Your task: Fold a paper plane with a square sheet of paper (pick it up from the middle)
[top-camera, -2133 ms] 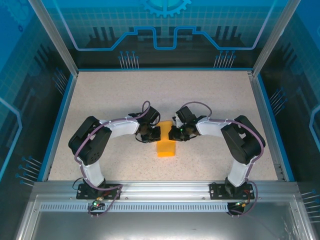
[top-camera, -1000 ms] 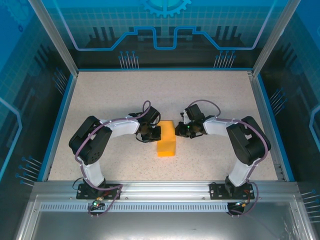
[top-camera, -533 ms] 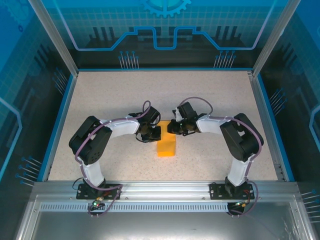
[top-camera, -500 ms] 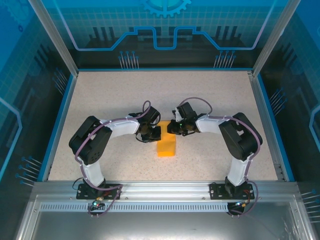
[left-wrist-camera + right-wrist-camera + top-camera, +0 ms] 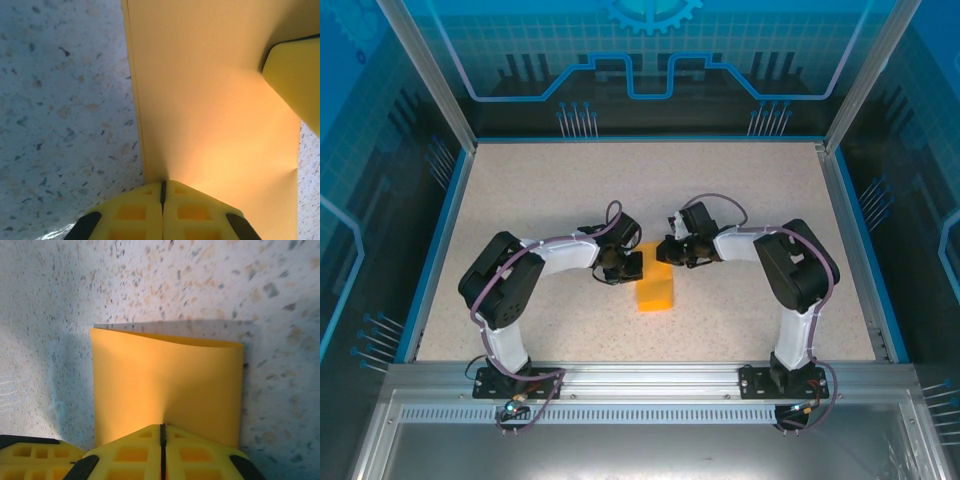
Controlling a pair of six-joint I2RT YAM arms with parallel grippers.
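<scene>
Robot lab cell, aluminium frame [image 5: 650, 378], blue circuit-print panels [image 5: 650, 50], speckled table [image 5: 540, 190]

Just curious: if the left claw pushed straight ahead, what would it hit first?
The left gripper, shut on the orange paper, would crumple that first; the right gripper lies beyond, probably slightly aside.

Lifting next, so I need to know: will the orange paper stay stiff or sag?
Probably floppy: the orange paper bows at its far edge and puckers where the right gripper pinches it. Likely very light; the left gripper, jaws also shut on it, should lift it easily. Opposing pulls could tear it.
</scene>
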